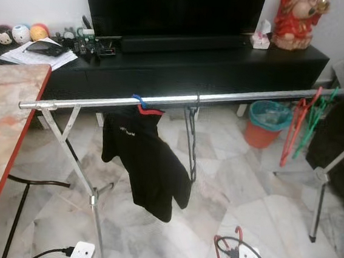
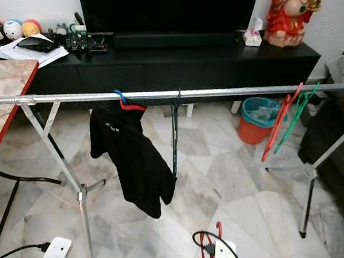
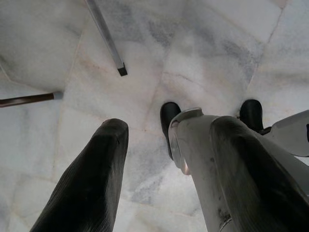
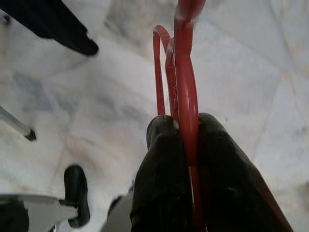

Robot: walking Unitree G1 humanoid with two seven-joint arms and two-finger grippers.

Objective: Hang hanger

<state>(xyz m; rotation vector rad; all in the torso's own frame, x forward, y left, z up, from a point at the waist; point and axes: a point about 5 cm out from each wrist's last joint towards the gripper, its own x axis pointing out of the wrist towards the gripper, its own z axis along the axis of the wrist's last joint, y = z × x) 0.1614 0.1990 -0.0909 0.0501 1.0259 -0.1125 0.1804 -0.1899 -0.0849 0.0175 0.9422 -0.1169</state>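
**Inspector:** Chrome first. The rail [image 1: 223, 98] spans the whole room in front of the black TV cabinet [image 1: 226, 67], carried on splayed legs over marble floor [image 1: 227, 189]. On it, from left to right: a black garment [image 1: 147, 163] on a blue-hooked hanger, an empty dark hanger [image 1: 190, 140] just beside it, and a cluster of red and green hangers [image 1: 303, 123] well along toward the robot's right.

**Assistant:** And the hanger to be hung?

**Inspector:** A red hanger [image 4: 186, 77], low down, nowhere near the rail yet. The right gripper [image 4: 188, 145] has both black fingers closed tight against its red bar, no gap visible, with the hook end projecting beyond the fingertips over the floor.

**Assistant:** The other arm?

**Inspector:** Left gripper [image 3: 164, 145] hangs idle, pointing at the floor. Its fingers stand widely parted and hold nothing.

**Assistant:** Your recommendation for the step?

**Inspector:** In my judgement the lift is what remains. Raise the hanger above rail height, hook opening facing down, and choose the bare stretch between the dark hanger and the coloured cluster. Lower until the hook seats over the tube, and release only then. Risk: the grip sits on a thin bar, so the hanger may pivot during the lift; keep the motion slow and the wrist level.
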